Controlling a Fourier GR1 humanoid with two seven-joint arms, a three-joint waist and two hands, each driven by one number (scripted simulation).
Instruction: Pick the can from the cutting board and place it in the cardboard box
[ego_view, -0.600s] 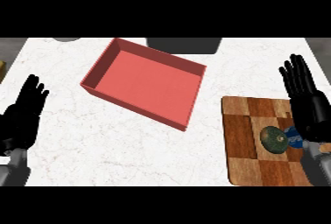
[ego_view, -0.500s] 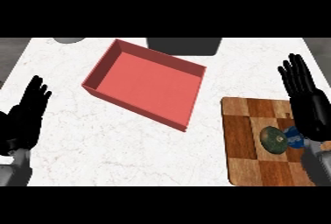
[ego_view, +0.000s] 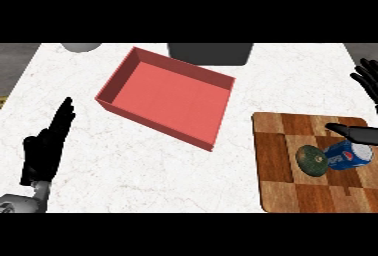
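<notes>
White marble counter (ego_view: 148, 170) fills pretty much the whole frame, faint grey veining all over it. Biggest thing on it is the red open-top box (ego_view: 168, 95), sitting rotated in the upper middle, walls up all round and just its bare floor showing. Next down in size is the wooden cutting board (ego_view: 284, 185) at the lower right, a checker pattern of light and dark wood, well apart from the box. At the top edge there's a dark grey blocky thing (ego_view: 210, 52) just behind the box, and a pale rounded object (ego_view: 81, 47) poking in at the upper left, can't tell what either is. The left hand (ego_view: 46, 150) is at the lower left, edge-on, fingers straight and pointing up, holding nothing. The right hand (ego_view: 362, 132) is mostly cut off by the right edge: straight fingers show up near the upper right, and the thumb reaches in over the board right above the can, nothing in it. The blue can (ego_view: 348, 155) lies on its side on the right part of the board, touching a dark green avocado (ego_view: 312, 161) on its left.
</notes>
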